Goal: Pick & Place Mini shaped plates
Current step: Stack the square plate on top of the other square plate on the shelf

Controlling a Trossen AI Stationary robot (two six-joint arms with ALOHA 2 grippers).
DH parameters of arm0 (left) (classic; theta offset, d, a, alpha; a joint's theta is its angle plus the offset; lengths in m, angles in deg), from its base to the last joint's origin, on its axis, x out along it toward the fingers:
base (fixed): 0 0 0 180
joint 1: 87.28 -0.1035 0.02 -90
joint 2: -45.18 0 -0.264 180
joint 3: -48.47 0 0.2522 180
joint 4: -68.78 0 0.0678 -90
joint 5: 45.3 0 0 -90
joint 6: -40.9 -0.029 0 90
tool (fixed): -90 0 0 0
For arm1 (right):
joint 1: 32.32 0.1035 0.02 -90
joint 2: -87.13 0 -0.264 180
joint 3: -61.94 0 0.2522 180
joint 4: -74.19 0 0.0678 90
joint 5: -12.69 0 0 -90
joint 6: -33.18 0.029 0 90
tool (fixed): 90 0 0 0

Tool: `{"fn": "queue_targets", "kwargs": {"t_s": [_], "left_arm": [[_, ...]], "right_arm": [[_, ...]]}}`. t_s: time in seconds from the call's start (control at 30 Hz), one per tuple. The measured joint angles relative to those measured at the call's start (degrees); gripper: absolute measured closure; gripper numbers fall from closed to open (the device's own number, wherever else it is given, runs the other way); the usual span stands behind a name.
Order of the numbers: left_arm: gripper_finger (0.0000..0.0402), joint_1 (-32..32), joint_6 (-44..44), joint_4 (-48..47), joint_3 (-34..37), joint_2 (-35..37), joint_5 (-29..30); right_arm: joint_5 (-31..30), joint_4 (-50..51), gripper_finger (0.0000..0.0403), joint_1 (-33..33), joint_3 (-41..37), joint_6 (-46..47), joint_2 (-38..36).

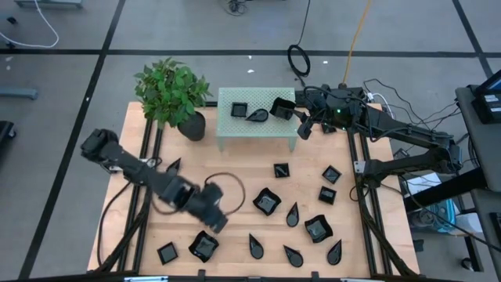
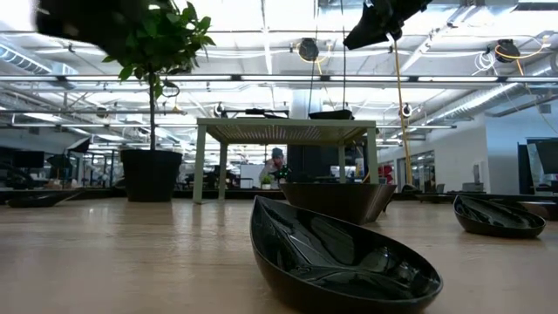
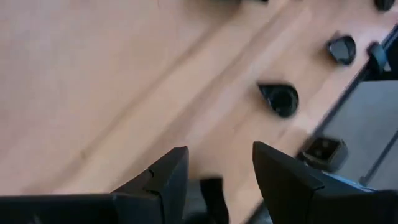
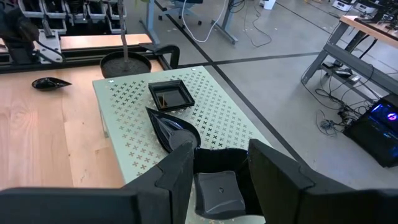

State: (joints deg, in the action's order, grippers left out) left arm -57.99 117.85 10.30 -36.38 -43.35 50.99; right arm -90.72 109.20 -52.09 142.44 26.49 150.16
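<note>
Several glossy black mini shaped plates lie scattered on the wooden table [image 1: 243,160]: wavy squares [image 1: 267,202], teardrops [image 1: 293,215] and flat squares [image 1: 281,169]. On the small green perforated table [image 1: 258,129] at the back rest a flat square [image 4: 170,94], a teardrop [image 4: 173,132] and a wavy square [image 4: 217,183]. My right gripper [image 4: 219,158] is open, high over that table's right end [image 1: 304,127], with the wavy square showing below between its fingers, untouched. My left gripper [image 3: 217,165] is open and slants down over the wooden table's near left part [image 1: 218,218], holding nothing.
A potted plant [image 1: 176,98] stands at the back left beside the green table. Black frame rails run along the table's left [image 1: 145,157] and right [image 1: 362,196] sides. In the left wrist view two teardrops lie near the edge.
</note>
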Motion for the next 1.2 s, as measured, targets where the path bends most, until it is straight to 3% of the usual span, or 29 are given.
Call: {"fn": "queue_targets", "kwargs": {"t_s": [0.23,0.4,0.6,0.93,1.2], "left_arm": [[0.0220,9.29,13.62,-1.72,0.00,-1.75,0.81],[0.0220,13.96,19.44,-2.47,0.00,-4.98,-5.52],[0.0220,18.64,22.91,-1.75,0.00,-7.01,-14.45],[0.0220,25.07,27.35,-1.79,0.02,-13.93,-15.65],[0.0220,25.58,26.73,-3.99,0.00,-19.34,-22.36]], "right_arm": [[0.00,0.01,0.0261,0.01,0.00,0.01,0.00],[-0.01,0.01,0.0261,0.01,0.00,0.01,0.00],[0.00,-0.01,0.0261,0.01,0.00,-0.01,0.00],[0.00,-0.01,0.0261,0.01,0.00,0.01,-0.02],[0.00,0.01,0.0261,-0.01,0.00,0.01,-0.02]]}}
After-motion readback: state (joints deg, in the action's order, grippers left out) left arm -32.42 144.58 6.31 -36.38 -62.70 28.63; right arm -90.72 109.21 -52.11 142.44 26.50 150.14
